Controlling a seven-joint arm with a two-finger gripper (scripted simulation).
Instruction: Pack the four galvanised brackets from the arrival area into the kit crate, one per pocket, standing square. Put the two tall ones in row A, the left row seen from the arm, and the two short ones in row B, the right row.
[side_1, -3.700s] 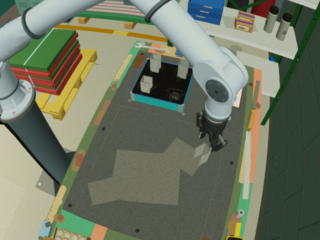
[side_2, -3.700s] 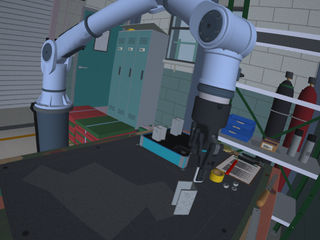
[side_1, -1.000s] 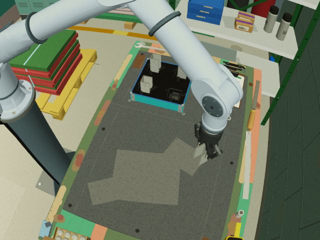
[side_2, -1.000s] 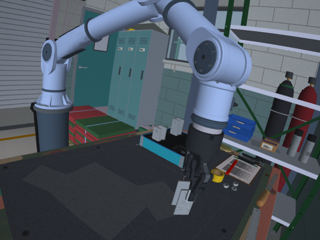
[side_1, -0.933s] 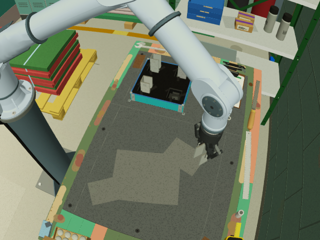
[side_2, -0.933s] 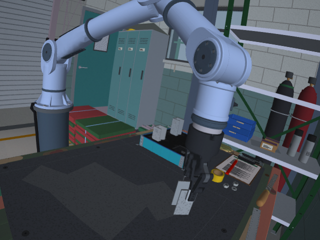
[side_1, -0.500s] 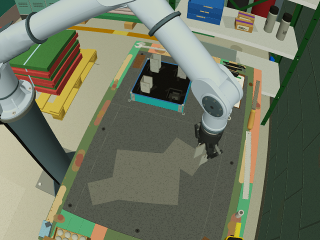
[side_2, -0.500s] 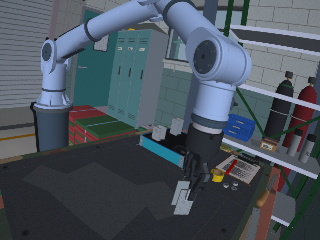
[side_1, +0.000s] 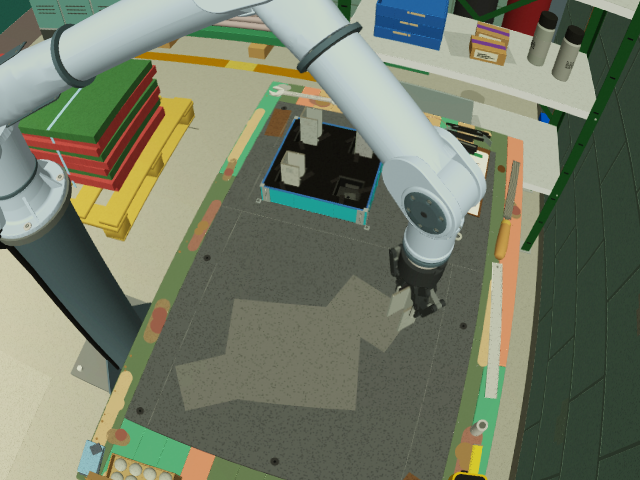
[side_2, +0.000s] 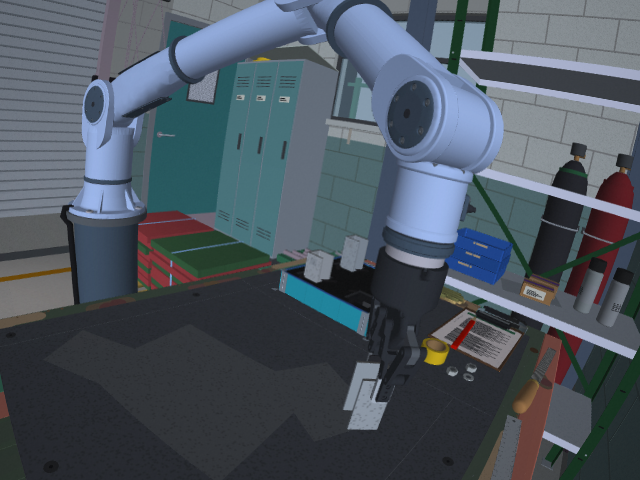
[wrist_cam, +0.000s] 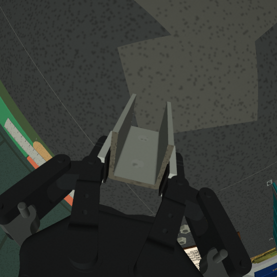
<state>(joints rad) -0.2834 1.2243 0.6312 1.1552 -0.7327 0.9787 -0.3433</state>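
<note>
On the dark mat's right side, in the arrival area, a galvanised U-shaped bracket (side_1: 400, 309) (side_2: 366, 395) (wrist_cam: 140, 152) stands upright. I grip this bracket across its two side walls with my gripper (side_1: 420, 306) (side_2: 385, 380) (wrist_cam: 137, 165), closed on it from above. The kit crate (side_1: 321, 168) (side_2: 331, 294), teal-sided with a black inside, sits toward the far end of the mat. Two tall brackets (side_1: 310, 126) (side_1: 292, 168) stand in its left row and one shorter bracket (side_1: 363, 145) stands in its right row, partly hidden by my arm. The near right pocket (side_1: 350, 190) shows only its dark insert.
A clipboard with paper (side_2: 478, 338), a yellow tape roll (side_2: 436, 351) and loose nuts (side_2: 461, 370) lie right of the crate. A file with a wooden handle (side_1: 506, 212) and a steel ruler (side_1: 494, 330) line the right border. A lighter patch (side_1: 279, 346) marks the mat's middle.
</note>
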